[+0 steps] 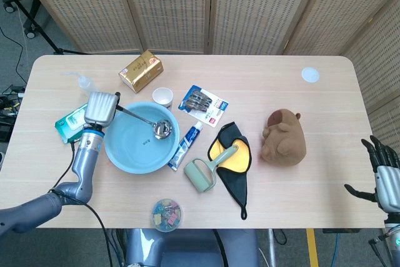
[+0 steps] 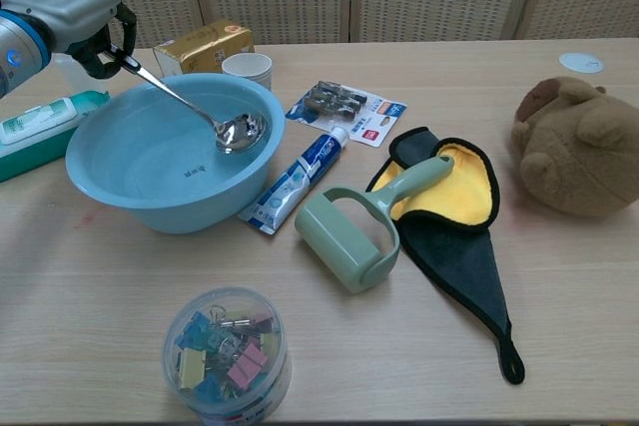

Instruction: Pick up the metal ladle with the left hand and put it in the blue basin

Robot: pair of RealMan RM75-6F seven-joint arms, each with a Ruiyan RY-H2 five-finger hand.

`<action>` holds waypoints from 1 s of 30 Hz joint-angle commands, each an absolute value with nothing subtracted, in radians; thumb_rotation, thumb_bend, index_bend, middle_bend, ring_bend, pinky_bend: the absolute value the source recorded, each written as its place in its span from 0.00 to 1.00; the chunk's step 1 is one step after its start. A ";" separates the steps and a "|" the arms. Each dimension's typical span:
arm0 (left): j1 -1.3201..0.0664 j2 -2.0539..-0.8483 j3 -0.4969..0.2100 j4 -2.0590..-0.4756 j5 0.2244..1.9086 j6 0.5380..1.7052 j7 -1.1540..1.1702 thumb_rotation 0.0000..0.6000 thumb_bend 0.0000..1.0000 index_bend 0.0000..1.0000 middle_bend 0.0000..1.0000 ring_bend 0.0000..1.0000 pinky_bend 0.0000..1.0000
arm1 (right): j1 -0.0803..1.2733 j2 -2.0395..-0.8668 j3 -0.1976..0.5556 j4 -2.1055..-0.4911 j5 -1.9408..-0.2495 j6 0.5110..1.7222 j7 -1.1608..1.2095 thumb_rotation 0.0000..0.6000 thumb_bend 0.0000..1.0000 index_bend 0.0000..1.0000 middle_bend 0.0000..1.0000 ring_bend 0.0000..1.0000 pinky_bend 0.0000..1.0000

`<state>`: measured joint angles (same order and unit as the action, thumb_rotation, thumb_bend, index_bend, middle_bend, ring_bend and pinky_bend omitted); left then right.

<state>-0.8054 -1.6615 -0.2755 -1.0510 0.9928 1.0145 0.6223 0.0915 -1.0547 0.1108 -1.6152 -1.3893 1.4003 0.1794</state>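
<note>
My left hand [image 1: 100, 109] [image 2: 66, 15] grips the handle of the metal ladle [image 1: 147, 121] [image 2: 192, 106] at the left rim of the blue basin [image 1: 128, 151] [image 2: 118, 180]. The ladle slants down to the right, its bowl [image 2: 239, 132] low inside the basin near the right wall. Whether the bowl touches the basin I cannot tell. My right hand [image 1: 382, 176] hangs open beyond the table's right front edge, holding nothing; it appears only in the head view.
A green wipes pack [image 1: 70, 122] lies left of the basin. A paper cup [image 1: 162, 97], gold box [image 1: 141, 70] and squeeze bottle [image 1: 84, 82] stand behind. A toothpaste tube [image 1: 187, 144], lint roller [image 1: 206, 169], black-yellow cloth [image 1: 234, 167] and plush toy [image 1: 284, 137] lie to the right, a clip jar in front.
</note>
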 commanded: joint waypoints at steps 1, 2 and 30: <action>-0.816 -1.674 -0.269 -1.041 1.003 1.026 0.637 1.00 0.62 0.88 0.95 0.80 0.73 | 0.092 -1.054 0.111 -1.614 -1.388 1.398 0.182 1.00 0.00 0.00 0.00 0.00 0.00; -0.818 -1.676 -0.267 -1.038 1.005 1.028 0.642 1.00 0.62 0.88 0.95 0.80 0.73 | 0.092 -1.054 0.111 -1.613 -1.387 1.397 0.184 1.00 0.00 0.00 0.00 0.00 0.00; -0.857 -1.672 -0.145 -1.022 1.202 1.090 0.843 1.00 0.62 0.89 0.95 0.80 0.73 | 0.091 -1.046 0.114 -1.615 -1.385 1.394 0.201 1.00 0.00 0.00 0.00 0.00 0.00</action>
